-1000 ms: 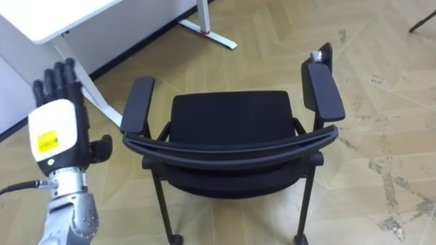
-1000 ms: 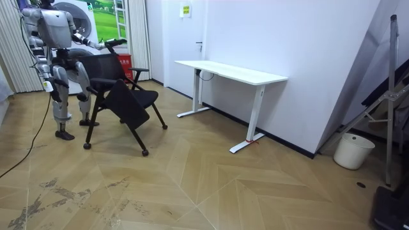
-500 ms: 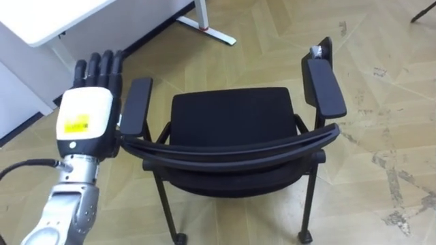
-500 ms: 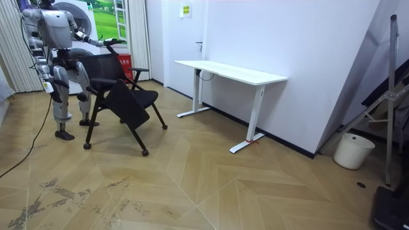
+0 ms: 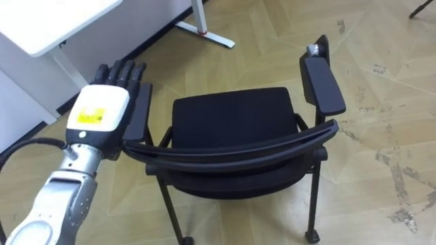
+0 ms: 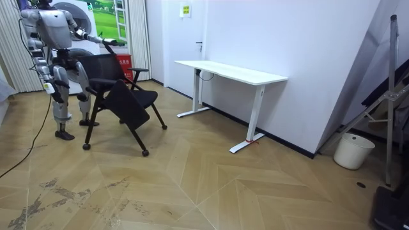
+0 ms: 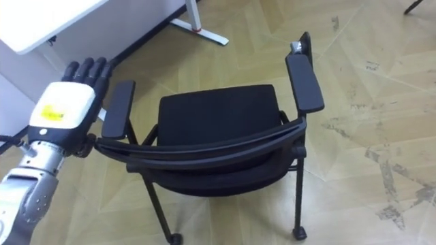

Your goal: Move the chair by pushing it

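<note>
A black chair (image 5: pixel 231 122) with two armrests stands right below me, its curved backrest (image 5: pixel 231 151) nearest and its seat facing away. My left hand (image 5: pixel 102 116) hovers with straight fingers just over the chair's left armrest (image 5: pixel 143 112) at the backrest's left end; whether it touches is unclear. In the right eye view the left hand (image 7: pixel 61 109) sits just left of that armrest (image 7: pixel 117 109). The room view has me standing behind the chair (image 6: pixel 118 96) at the room view's left, an arm raised over the backrest.
A white desk (image 5: pixel 48 20) with a white leg and foot (image 5: pixel 204 30) stands ahead to the left; in the room view the desk (image 6: pixel 230 73) is to the chair's right. Wood floor lies open ahead and to the right. A white bucket (image 6: pixel 353 151) stands far right.
My left hand has swung rightward from beside the chair to over its left armrest. The chair itself has barely shifted in the picture.
</note>
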